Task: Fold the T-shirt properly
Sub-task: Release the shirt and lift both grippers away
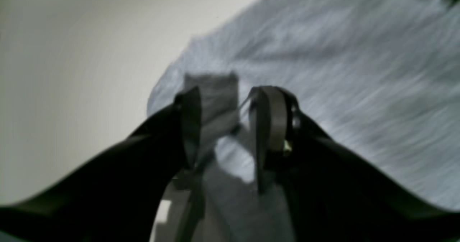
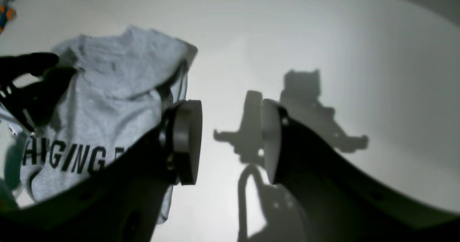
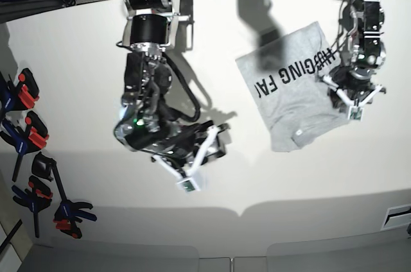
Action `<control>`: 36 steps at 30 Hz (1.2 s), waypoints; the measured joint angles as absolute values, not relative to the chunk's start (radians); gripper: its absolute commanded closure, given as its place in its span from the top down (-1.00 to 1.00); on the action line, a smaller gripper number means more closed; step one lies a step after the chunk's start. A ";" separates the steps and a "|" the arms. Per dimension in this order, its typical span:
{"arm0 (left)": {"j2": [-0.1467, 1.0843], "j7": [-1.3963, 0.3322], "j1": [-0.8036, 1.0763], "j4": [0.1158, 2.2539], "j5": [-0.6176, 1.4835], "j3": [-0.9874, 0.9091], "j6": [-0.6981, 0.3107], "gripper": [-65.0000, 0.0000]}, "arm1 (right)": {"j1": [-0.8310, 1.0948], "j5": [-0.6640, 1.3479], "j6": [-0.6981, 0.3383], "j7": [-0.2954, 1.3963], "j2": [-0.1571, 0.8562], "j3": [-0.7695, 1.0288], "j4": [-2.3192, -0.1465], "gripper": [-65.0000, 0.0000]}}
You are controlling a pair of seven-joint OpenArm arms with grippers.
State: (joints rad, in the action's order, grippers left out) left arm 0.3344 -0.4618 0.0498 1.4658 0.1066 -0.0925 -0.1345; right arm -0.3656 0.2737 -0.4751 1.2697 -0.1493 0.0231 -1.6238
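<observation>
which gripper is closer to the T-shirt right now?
Left. The left gripper is over the T-shirt at its edge, with grey fabric between its fingers. The right gripper is off the shirt, open over bare table.

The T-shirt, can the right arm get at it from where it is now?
Probably yes. The right gripper hangs open over bare table, with nothing lying between it and the T-shirt. The left gripper already sits at the shirt's far edge.

White table [image 3: 302, 176] under hard light, clamps [image 3: 32, 163] at its edge
</observation>
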 measured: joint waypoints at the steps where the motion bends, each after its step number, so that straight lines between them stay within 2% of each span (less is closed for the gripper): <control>1: 0.321 -0.459 0.044 1.466 0.107 -0.093 -0.138 -0.26 | -0.365 0.301 -0.476 1.278 -0.144 0.044 -1.624 -0.21; 4: 0.292 -0.467 0.035 1.465 0.105 -0.092 -0.143 -0.26 | -0.365 0.331 -0.488 1.284 -0.123 0.097 -1.624 -0.21; 7: 0.285 -0.476 0.027 1.466 0.131 -0.092 -0.194 -0.26 | -0.363 0.396 -0.515 1.284 -0.101 0.142 -1.624 -0.21; 9: 0.285 -0.533 0.025 1.485 0.137 -0.091 -0.196 -0.26 | -0.353 0.411 -0.528 1.282 -0.080 0.172 -1.624 -0.21; 13: 0.323 -0.586 0.059 1.666 0.143 -0.092 -0.190 -0.26 | -0.275 0.472 -0.570 1.284 -0.004 0.229 -1.627 -0.21; 17: 0.393 -0.598 0.114 1.949 0.216 -0.092 -0.192 -0.26 | -0.134 0.532 -0.652 1.279 0.060 0.277 -1.681 -0.22; 20: 0.413 -0.649 0.170 2.080 0.220 -0.093 -0.188 -0.26 | -0.010 0.577 -0.682 1.281 0.083 0.339 -1.763 -0.23; 25: 0.427 -0.682 0.278 2.129 0.221 -0.107 -0.098 -0.26 | 0.170 0.651 -0.690 1.282 0.088 0.510 -1.961 -0.23; 29: 0.427 -0.694 0.406 2.159 0.272 -0.176 -0.095 -0.26 | 0.343 0.714 -0.693 1.287 0.109 0.616 -2.034 -0.23; 36: 0.427 -0.744 0.620 2.234 0.352 -0.384 -0.109 -0.28 | 0.596 0.727 -0.693 1.291 0.211 0.771 -2.038 -0.23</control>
